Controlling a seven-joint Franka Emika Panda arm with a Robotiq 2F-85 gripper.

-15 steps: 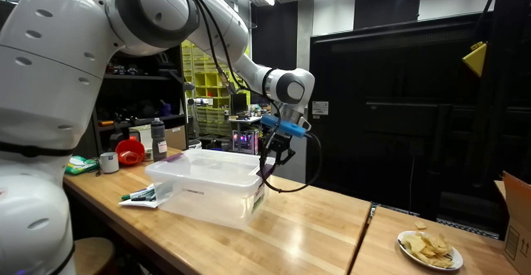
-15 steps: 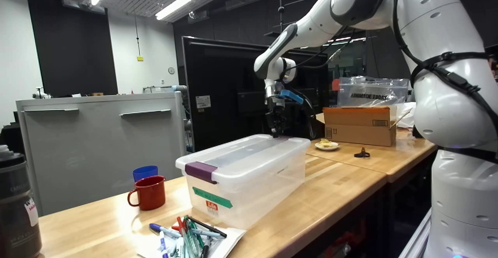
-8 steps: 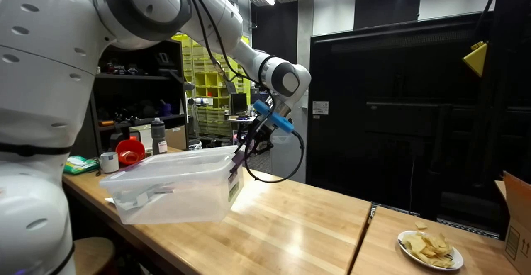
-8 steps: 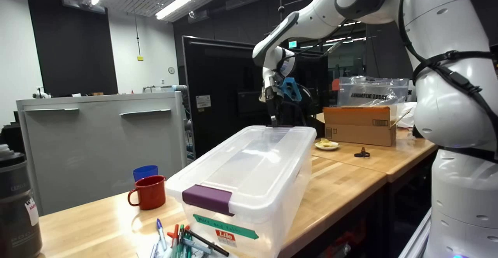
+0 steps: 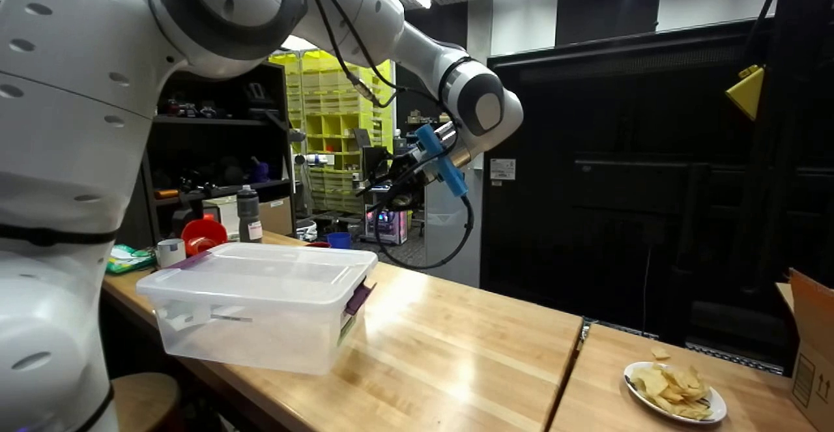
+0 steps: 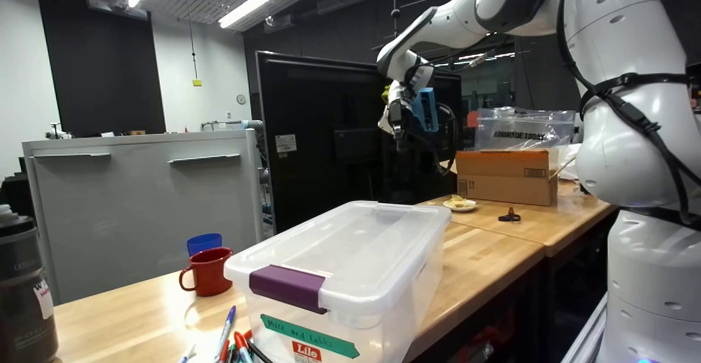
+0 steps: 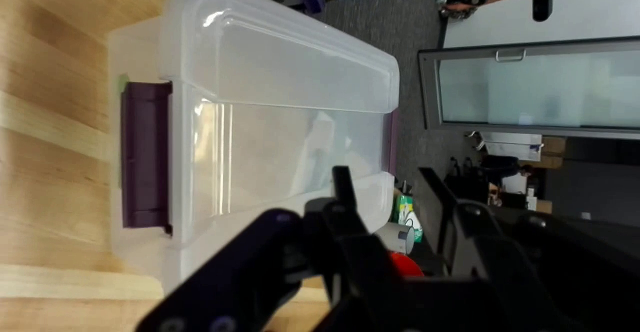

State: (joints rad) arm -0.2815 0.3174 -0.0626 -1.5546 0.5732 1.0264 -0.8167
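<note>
Above one end of the clear plastic bin, the jaws hang well short of touching it, parted partway with only air between them. They tilt down and back over the bin's lid rather than dropping straight. Behind them a blue block sits across the wrist, and a black cable loops below, near the bin's end. From there the white arm climbs away from the bin, its forearm sloping up to a high bent elbow, the lower links descending off the bin's long side.

The bin itself rests on the counter, lid on. Its end latch nearest the jaws hangs outward, while the opposite latch lies flat above a green label. By that labelled end lie pens; a red mug and a blue cup stand on the bin's side away from the arm. Well past the loose-latch end, a plate of chips sits near a cardboard box.
</note>
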